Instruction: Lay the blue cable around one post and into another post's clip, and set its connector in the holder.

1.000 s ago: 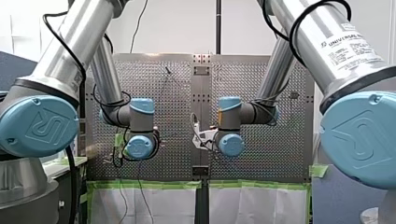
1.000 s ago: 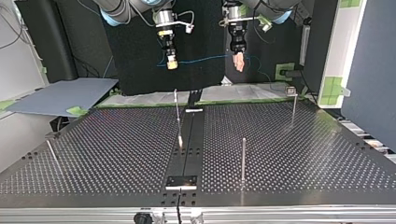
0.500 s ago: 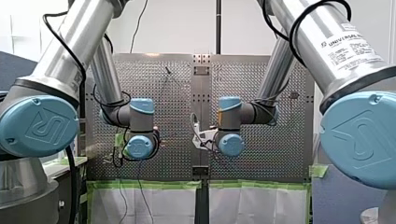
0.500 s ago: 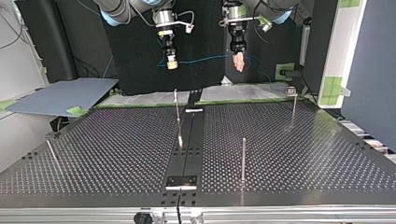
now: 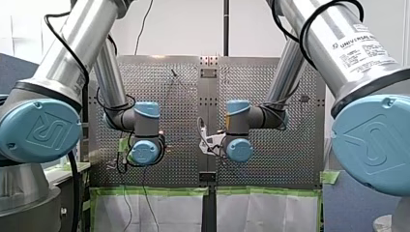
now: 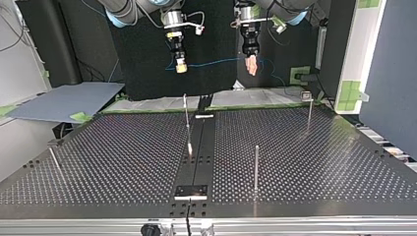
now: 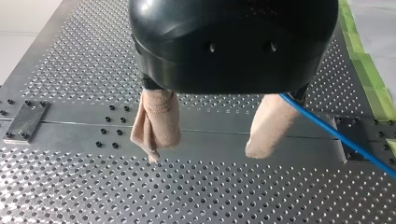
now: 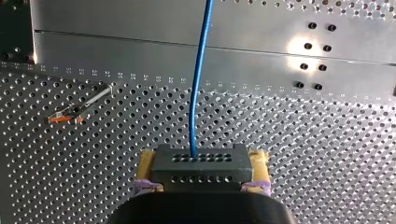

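Note:
The blue cable [image 6: 216, 62] hangs in the air between my two grippers, above the table's far edge in the top view. My right gripper [image 8: 201, 164] is shut with its yellow pads [image 8: 146, 161] on the dark grey connector [image 8: 201, 158], and the blue cable [image 8: 198, 93] leaves the connector straight ahead. In the top view my right gripper [image 6: 181, 66] is at the left. My left gripper [image 7: 203, 149] stands open, beige fingers [image 7: 156, 123] wide apart, and the blue cable [image 7: 336, 136] passes beside one finger. In the top view my left gripper [image 6: 252, 66] is at the right.
Thin metal posts stand on the perforated table [image 6: 123, 157]: one near the middle [image 6: 187, 120], one nearer the front [image 6: 256, 167], one at the right with a clip on top [image 6: 309, 108], one at the left [image 6: 55, 160]. A small plate [image 6: 192, 191] sits on the centre strip.

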